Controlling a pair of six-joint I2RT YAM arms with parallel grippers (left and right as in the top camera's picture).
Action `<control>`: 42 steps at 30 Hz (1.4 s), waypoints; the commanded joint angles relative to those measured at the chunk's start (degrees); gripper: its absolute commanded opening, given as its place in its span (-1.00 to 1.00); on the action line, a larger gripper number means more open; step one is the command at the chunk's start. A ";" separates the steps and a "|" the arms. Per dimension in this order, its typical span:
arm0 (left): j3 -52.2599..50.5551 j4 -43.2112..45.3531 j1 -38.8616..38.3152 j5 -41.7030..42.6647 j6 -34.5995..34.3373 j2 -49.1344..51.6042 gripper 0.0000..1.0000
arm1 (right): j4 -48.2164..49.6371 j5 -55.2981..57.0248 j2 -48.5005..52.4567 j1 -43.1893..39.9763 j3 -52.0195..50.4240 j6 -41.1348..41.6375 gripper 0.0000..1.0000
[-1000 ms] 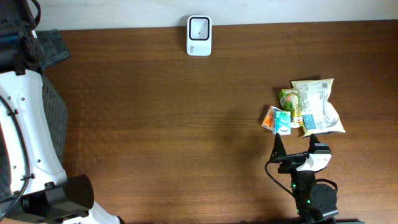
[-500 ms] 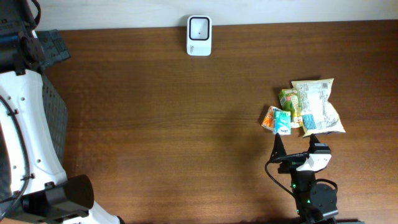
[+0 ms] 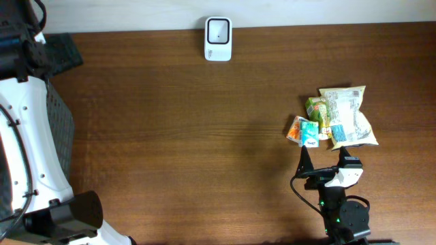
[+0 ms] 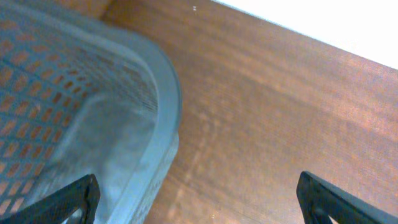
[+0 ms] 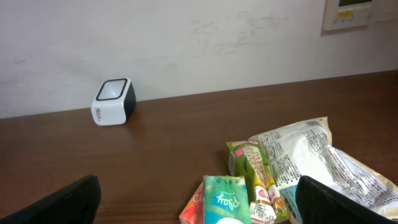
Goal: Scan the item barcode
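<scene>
A small pile of items lies at the table's right: a white snack bag (image 3: pixel 349 116), a green pack (image 3: pixel 315 109), a teal tissue pack (image 3: pixel 309 131) and an orange pack (image 3: pixel 295 129). The white barcode scanner (image 3: pixel 218 39) stands at the far edge. My right gripper (image 3: pixel 325 162) hovers just before the pile, open and holding nothing. In the right wrist view the tissue pack (image 5: pixel 231 200) and snack bag (image 5: pixel 311 155) lie between the wide fingers, with the scanner (image 5: pixel 113 101) far left. My left gripper (image 4: pixel 199 202) is open over a basket's rim, with nothing in it.
A grey mesh basket (image 4: pixel 168 93) sits at the table's left edge, partly under the white left arm (image 3: pixel 27 136). Bare brown tabletop (image 3: pixel 191 136) stretches between the basket, the scanner and the pile. A pale wall runs behind the scanner.
The left arm's dark end at the top left has shifted slightly to the right. The right arm and the items have not moved.
</scene>
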 commanded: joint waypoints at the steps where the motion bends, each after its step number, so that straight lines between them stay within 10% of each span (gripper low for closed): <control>1: -0.37 -3.02 0.28 -1.49 -0.55 -0.09 0.98 | 0.13 0.50 -0.48 -0.37 -0.61 0.28 0.97; 6: -15.08 4.22 0.00 -3.63 -3.10 -9.99 0.98 | 0.11 0.50 -0.48 -0.37 -0.61 0.28 0.97; 15: -79.41 54.77 -1.01 3.63 -11.26 -39.74 0.99 | 0.13 0.50 -0.48 -0.37 -0.61 0.28 0.97; 20: -95.58 67.84 -1.01 5.14 -16.26 -36.98 0.98 | 0.13 0.50 -0.48 -0.37 -0.61 0.28 0.98; 42: -96.98 67.82 -0.96 5.16 -16.22 -33.48 0.98 | 0.11 0.50 -0.37 -0.37 -0.61 0.28 0.97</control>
